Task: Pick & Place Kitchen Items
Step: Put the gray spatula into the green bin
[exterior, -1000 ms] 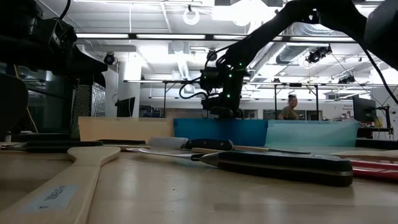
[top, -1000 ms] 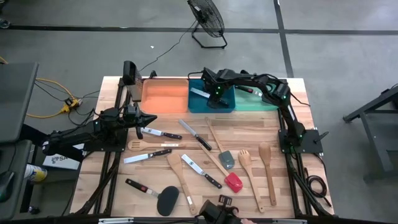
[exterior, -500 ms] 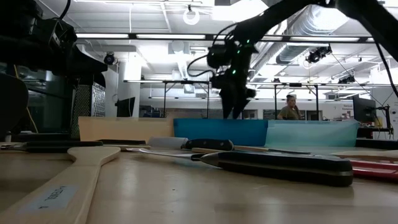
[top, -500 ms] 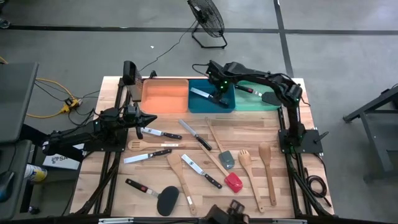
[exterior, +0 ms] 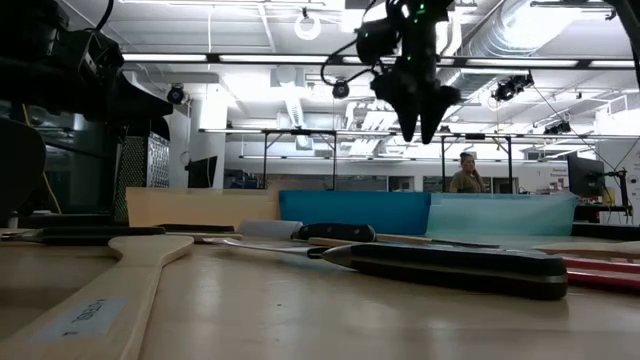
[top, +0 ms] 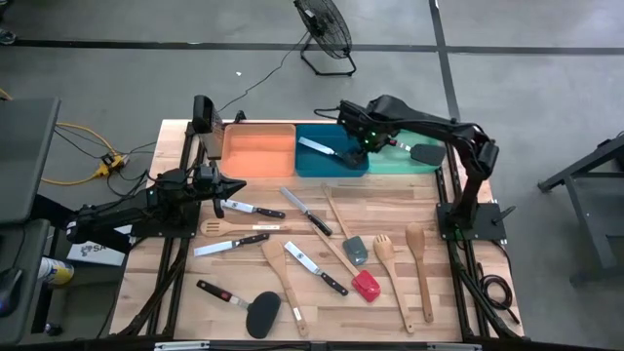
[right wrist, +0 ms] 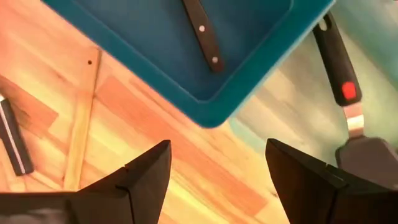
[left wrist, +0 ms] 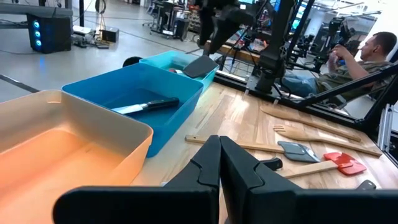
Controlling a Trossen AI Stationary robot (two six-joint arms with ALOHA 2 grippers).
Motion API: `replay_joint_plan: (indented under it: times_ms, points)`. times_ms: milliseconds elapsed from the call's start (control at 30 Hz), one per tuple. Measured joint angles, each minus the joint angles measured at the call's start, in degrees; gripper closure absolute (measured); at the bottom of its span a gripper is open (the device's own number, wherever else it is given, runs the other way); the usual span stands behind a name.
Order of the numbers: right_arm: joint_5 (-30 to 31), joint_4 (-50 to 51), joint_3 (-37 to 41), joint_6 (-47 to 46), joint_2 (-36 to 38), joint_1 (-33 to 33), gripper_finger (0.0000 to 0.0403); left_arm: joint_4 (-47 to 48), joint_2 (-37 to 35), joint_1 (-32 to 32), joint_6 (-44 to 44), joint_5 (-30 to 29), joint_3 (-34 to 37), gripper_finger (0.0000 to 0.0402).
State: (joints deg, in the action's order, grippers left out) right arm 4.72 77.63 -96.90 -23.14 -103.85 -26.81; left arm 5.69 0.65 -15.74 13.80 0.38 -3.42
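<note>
Right pincer (top: pixel 363 146), fingers spread and empty, above the blue rectangular bin (top: pixel 331 168) holding one black-handled steel knife (top: pixel 319 149); about a dozen utensils (top: pixel 322 255) remain on the wooden desk (top: pixel 390 200). Left pincer (top: pixel 237 185) closed, empty.

Three bins (top: pixel 258 149) in a row at table's 12 o'clock. Middle bin (top: pixel 331 161) holds a knife (top: pixel 318 148); a turner (top: pixel 426 153) lies in the 3 o'clock one, probably. Remaining utensils (top: pixel 322 255) scattered centre to 6 o'clock.
</note>
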Motion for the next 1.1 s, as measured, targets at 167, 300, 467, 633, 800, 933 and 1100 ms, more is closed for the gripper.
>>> replay_joint_plan:
  times_ms: [167, 300, 467, 633, 800, 933, 1100]
  points:
    - [1.0, 3.6, 0.0, -3.2, 0.3, 2.4, 0.0151, 0.0, 0.0, 0.0, 0.0, 0.0, 0.0, 0.0402]
    - [1.3, 4.6, 1.1, -5.3, 0.3, 4.7, 0.0151, 0.0, 0.0, 0.0, 0.0, 0.0, 0.0, 0.0402]
    - [1.2, 4.8, 2.9, -7.8, 0.3, 8.6, 0.0151, 0.0, 0.0, 0.0, 0.0, 0.0, 0.0, 0.0402]
    - [1.2, 4.3, 4.7, -10.3, 0.3, 13.4, 0.0151, 0.0, 0.0, 0.0, 0.0, 0.0, 0.0, 0.0402]
    - [1.3, 3.7, 6.1, -13.2, 0.3, 18.7, 0.0151, 0.0, 0.0, 0.0, 0.0, 0.0, 0.0, 0.0402]
    - [1.5, 2.2, 7.1, -14.9, 0.3, 23.4, 0.0151, 0.0, 0.0, 0.0, 0.0, 0.0, 0.0, 0.0402]
    - [3.8, -0.8, 7.9, -17.1, 0.3, 29.2, 0.0151, 0.0, 0.0, 0.0, 0.0, 0.0, 0.0, 0.0402]
